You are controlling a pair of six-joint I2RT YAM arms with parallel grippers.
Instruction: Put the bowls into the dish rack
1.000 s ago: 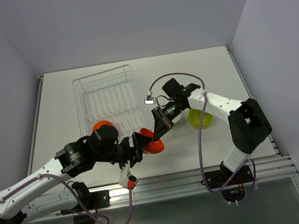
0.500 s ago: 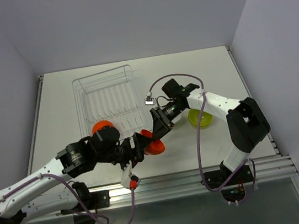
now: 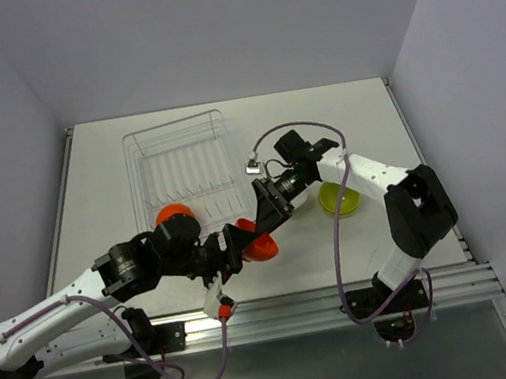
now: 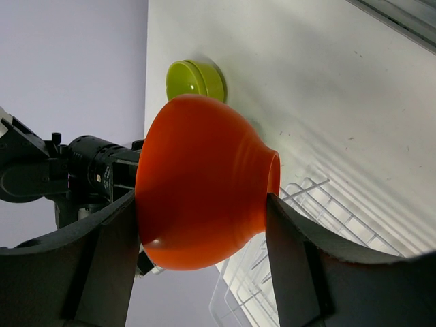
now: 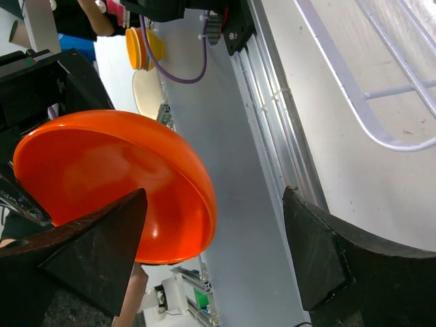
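Listing by position in the overhead view.

- Left gripper: lower centre of the frame, clenched on the held orange bowl. In the left wrist view both black fingers press opposite sides of that bowl, which lies on its side with its foot to the right.
- Right gripper: centre of the frame, just above and right of the held orange bowl, jaws spread wide and grasping nothing. In the right wrist view the bowl's hollow faces the camera at the left, and the left finger overlaps its lower edge. Whether they touch cannot be told.
- Dish rack: upper left of centre, silvery wire, flat on the white table.
- Second orange bowl: at the rack's lower left corner, partly covered by the left arm. Whether it sits inside the rack or on its rim cannot be told.
- Green bowl: right of centre on the table, upright, partly under the right arm, well apart from the rack.
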